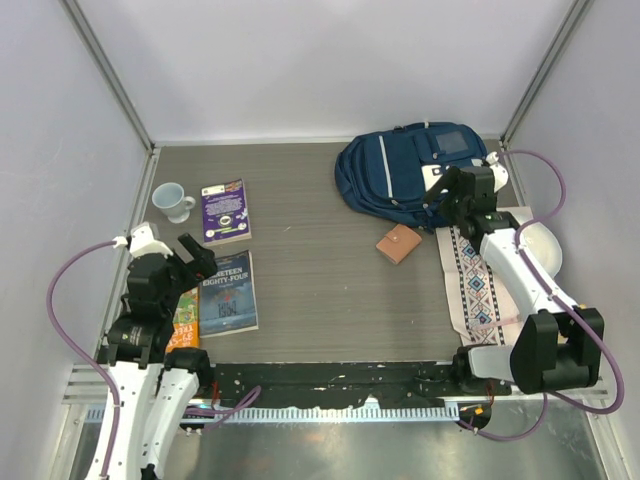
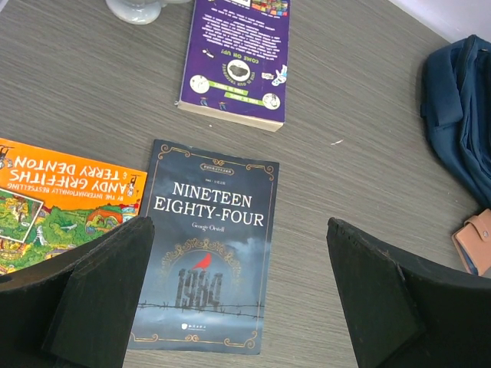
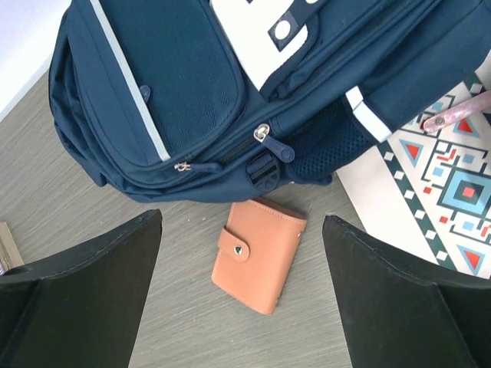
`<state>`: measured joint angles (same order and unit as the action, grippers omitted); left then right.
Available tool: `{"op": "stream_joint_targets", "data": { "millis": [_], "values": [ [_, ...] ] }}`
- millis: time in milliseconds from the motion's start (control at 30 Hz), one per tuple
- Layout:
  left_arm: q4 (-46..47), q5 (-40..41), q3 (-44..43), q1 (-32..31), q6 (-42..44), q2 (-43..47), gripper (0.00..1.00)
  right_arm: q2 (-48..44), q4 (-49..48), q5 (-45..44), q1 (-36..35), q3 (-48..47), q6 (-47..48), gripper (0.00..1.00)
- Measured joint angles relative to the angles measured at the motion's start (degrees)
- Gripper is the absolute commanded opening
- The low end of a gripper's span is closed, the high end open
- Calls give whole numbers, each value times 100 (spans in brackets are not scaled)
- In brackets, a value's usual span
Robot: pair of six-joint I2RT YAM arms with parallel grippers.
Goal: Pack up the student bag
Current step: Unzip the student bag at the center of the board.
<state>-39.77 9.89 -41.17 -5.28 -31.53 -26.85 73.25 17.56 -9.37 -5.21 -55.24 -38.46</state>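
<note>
Grey table (image 1: 320,290) | student bag (image 1: 400,175) back-R | L gripper (image 2: 239,245) + R gripper (image 3: 242,230) wide open (empty)

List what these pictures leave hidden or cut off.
- Orange book: top view, left arm covers most; left wrist view, frame edge crops it.
- Student bag: top view, right arm hides its right side; right wrist view crops it.
- Mug: left wrist view, top edge.

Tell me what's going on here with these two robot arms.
The arms are set up to pack the student bag, but neither holds anything yet. The left tool hangs open above the Nineteen Eighty-Four paperback, which lies between an orange book and a purple book. The right tool hangs open over a tan wallet lying on the table beside the bag.
</note>
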Motion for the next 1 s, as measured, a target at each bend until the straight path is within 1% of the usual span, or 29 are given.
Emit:
{"op": "stream_joint_targets", "data": {
  "millis": [233, 500, 567, 667, 867, 1000],
  "values": [
    [4, 4, 13, 0, -2, -31, 100, 284, 63, -39, 186, -234, 87, 91],
    [7, -2, 20, 0, -4, -103, 100, 857, 133, 225, 529, -726, 11, 88],
    [7, -7, 24, 0, -9, -120, 99, 997, 136, 223, 612, -824, -68, 88],
    [7, -13, 26, 0, -13, -170, 99, 1279, 133, 223, 754, -990, -251, 84],
    [7, -31, 26, 0, -61, -304, 99, 1884, 142, 411, 999, -1058, -752, 83],
    [7, -33, 26, 0, -87, -354, 100, 2004, 140, 415, 1014, -931, -1016, 83]
  ]
}}
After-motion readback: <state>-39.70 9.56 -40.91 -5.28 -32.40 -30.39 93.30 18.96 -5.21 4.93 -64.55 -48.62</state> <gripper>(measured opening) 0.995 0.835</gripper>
